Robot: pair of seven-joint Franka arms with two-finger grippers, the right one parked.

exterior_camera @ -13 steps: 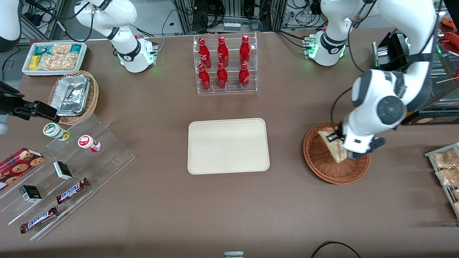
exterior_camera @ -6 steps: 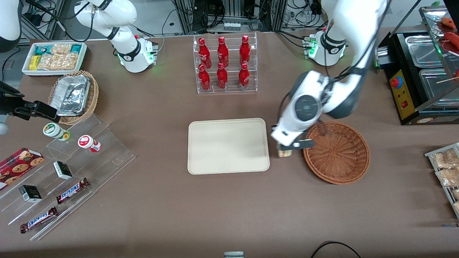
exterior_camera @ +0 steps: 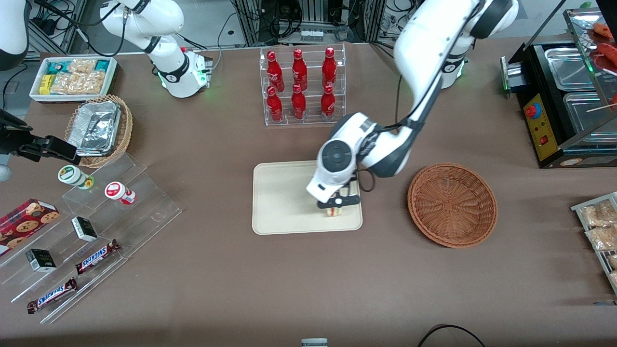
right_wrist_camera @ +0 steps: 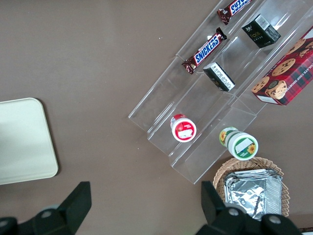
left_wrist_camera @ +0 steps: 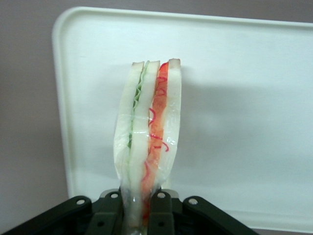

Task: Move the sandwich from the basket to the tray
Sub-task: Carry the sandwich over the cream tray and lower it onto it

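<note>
The left arm's gripper (exterior_camera: 333, 206) hung over the tray (exterior_camera: 279, 212), at the part of it nearest the basket (exterior_camera: 452, 205) and close to the edge nearest the front camera. Its fingers (left_wrist_camera: 110, 210) were pinching the sandwich (left_wrist_camera: 149, 137) at one end, so that the wedge stood on edge between them with its cut face toward the wrist camera: white bread, a thin green layer, and a pink-red layer under a clear wrapper. In the front view only a small pale piece of the sandwich (exterior_camera: 332, 211) showed beneath the wrist, and whether it was touching the tray's surface could not be told from either view. The basket sat on the brown table (exterior_camera: 193, 270) with nothing in it, well apart from the gripper, toward the working arm's end.

The step in hand appeared to be the carry across, still under way, though the sandwich was over the tray and clear of its rim. The next move probably called for a short descent until the wedge met the tray, then a parting of the fingers and a straight lift away. Held upright by its thin edge, the sandwich seemed likely to tip onto a bread face once freed, so a low release would keep it from sliding toward the nearby rim
</note>
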